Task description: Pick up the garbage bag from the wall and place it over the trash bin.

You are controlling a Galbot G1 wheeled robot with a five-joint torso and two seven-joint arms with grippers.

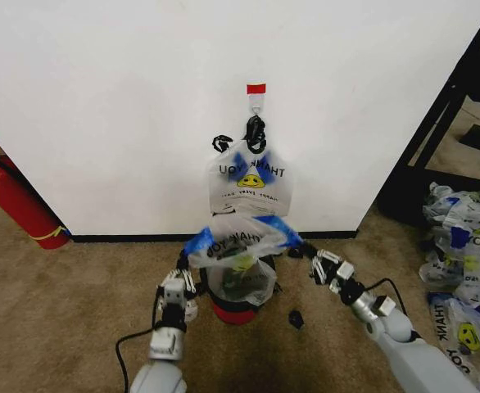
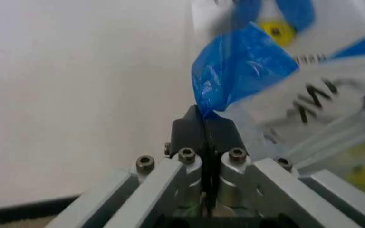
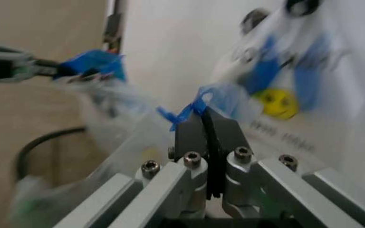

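The left gripper (image 2: 205,116) and right gripper (image 3: 203,114) each pinch 1 blue handle, stretching the garbage bag (image 1: 238,250) over the trash bin (image 1: 233,307). Uneven pulling could tear the plastic or tip the bin.

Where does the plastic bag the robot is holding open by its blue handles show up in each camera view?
Head view: the translucent white "THANK YOU" bag is lower centre, over the black round bin.
Left wrist view: its blue handle is clamped in the left pincer.
Right wrist view: its other blue handle is in the right pincer.
Shared landmark: the white wall.
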